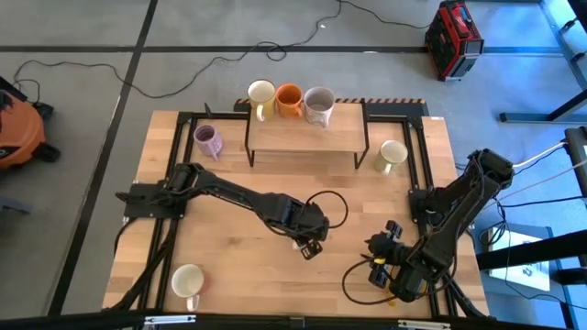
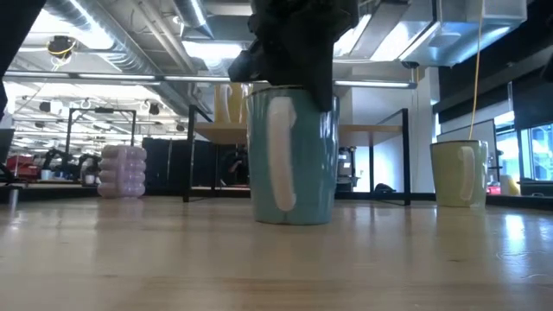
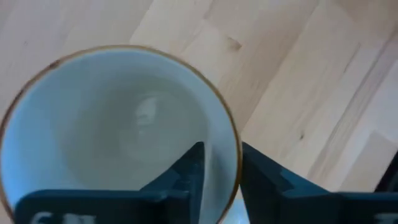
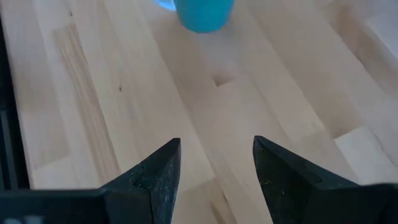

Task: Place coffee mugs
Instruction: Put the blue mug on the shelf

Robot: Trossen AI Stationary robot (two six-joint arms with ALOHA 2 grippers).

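A pale mint-blue coffee mug (image 2: pixel 292 155) stands upright with its base on the wooden table, near the middle. My left gripper (image 3: pixel 221 152) points steeply down over it and is open. One finger (image 3: pixel 186 171) is inside the mug and the other (image 3: pixel 270 180) is outside its wall. In the high view the gripper (image 1: pixel 310 244) hides the mug. My right gripper (image 4: pixel 216 168) stands open above bare table at the near right (image 1: pixel 381 249); the blue mug (image 4: pixel 202 14) is farther off. My left gripper straddles the mug's rim (image 3: pixel 231 168) from above. A gap shows between the inner finger and the wall. The outer finger stands right beside the rim, and I cannot tell whether it touches. The mug stands on the table.
A cream (image 1: pixel 261 94), an orange (image 1: pixel 289 99) and a grey-beige mug (image 1: pixel 318 105) stand on the low wooden shelf (image 1: pixel 307 136) at the far edge. On the table are a lilac mug (image 1: pixel 208 140) at far left and cream mugs at right (image 1: pixel 392 156) and near left (image 1: pixel 187 281).
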